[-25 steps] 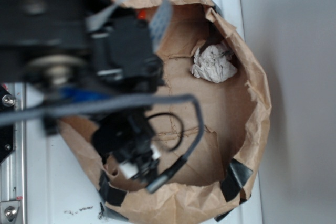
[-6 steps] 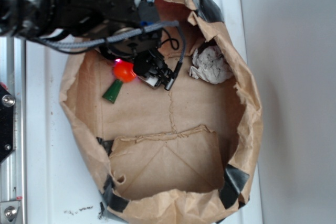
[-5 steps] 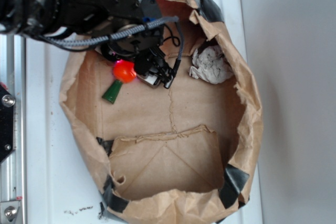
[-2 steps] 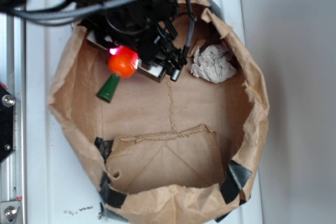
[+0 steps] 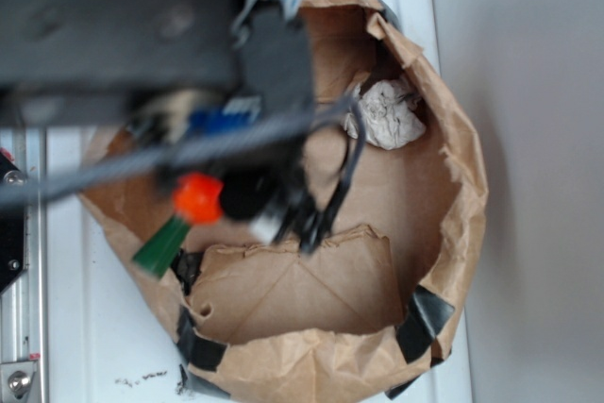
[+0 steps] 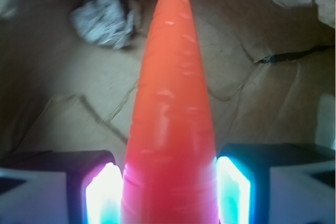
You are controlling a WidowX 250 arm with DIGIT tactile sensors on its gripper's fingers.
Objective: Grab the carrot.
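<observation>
The carrot [image 6: 170,124] is a glossy orange toy, tapering to a point at the top of the wrist view. My gripper [image 6: 169,198] is shut on its thick end, one glowing pad pressed against each side. In the exterior view the carrot [image 5: 196,197] hangs in the gripper [image 5: 222,203] above the left side of the brown paper bag [image 5: 453,224], its dark green stem [image 5: 160,244] pointing down-left over the bag's rim. The arm is blurred and covers the upper left of the view.
A crumpled white paper ball [image 5: 385,115] lies inside the bag at the back right, and shows at the wrist view's upper left as the paper ball [image 6: 104,18]. Black tape patches [image 5: 427,320] hold the bag's front rim. A metal rail [image 5: 19,327] runs along the left.
The gripper went down to the carrot at the bag's back left, shut on it, and has since risen and moved toward the front left with the carrot held.
</observation>
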